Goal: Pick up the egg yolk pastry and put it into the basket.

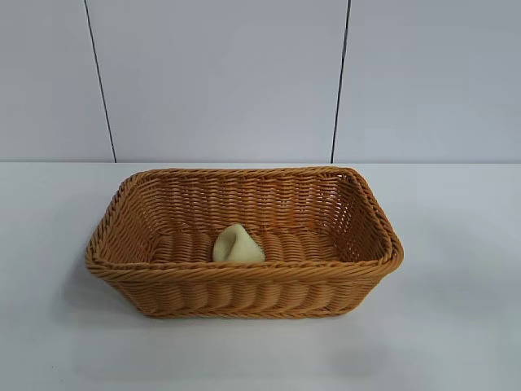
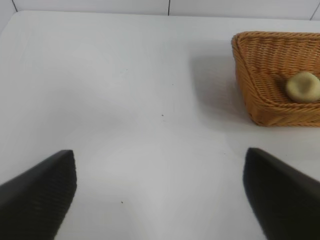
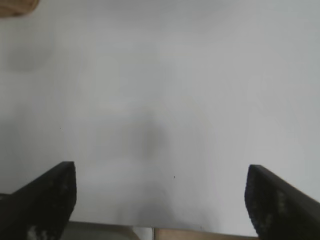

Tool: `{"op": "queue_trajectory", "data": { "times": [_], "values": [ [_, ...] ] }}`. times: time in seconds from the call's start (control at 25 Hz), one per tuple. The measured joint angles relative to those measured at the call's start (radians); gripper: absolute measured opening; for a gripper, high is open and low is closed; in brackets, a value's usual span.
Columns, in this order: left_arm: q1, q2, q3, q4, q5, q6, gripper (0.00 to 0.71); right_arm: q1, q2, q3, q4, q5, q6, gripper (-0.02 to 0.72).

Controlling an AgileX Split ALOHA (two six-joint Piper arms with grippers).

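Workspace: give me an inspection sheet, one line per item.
Surface: white table, bare apart from the basket.
Job's things: egg yolk pastry lies inside the wicker basket, on its floor near the front wall.
Clutter: nothing seen.
Grippers: left claw open, empty, over bare table beside the basket; right claw open, empty, over bare table near the table edge.
Cables: nothing seen.
Surroundings: pale panelled wall with dark seams behind the table.

Egg yolk pastry (image 1: 238, 244) inside the basket (image 1: 244, 281), against its front wall, on the table (image 1: 456, 326).
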Motion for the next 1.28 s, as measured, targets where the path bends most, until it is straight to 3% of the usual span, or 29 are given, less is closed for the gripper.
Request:
{"op": "queue_trajectory", "data": {
  "times": [0.52, 0.92, 1.28],
  "values": [
    [0.000, 0.000, 0.000, 0.000, 0.000, 0.000, 0.647, 0.000, -0.218, 0.000, 0.004, -0.003, 0.000, 0.657],
    [0.000, 0.000, 0.000, 0.000, 0.000, 0.000, 0.647, 0.000, -0.579, 0.001, 0.004, -0.003, 0.000, 0.657],
    [0.000, 0.000, 0.000, 0.000, 0.000, 0.000, 0.647, 0.000, -0.610, 0.001, 0.004, -0.001, 0.000, 0.657]
  ]
}}
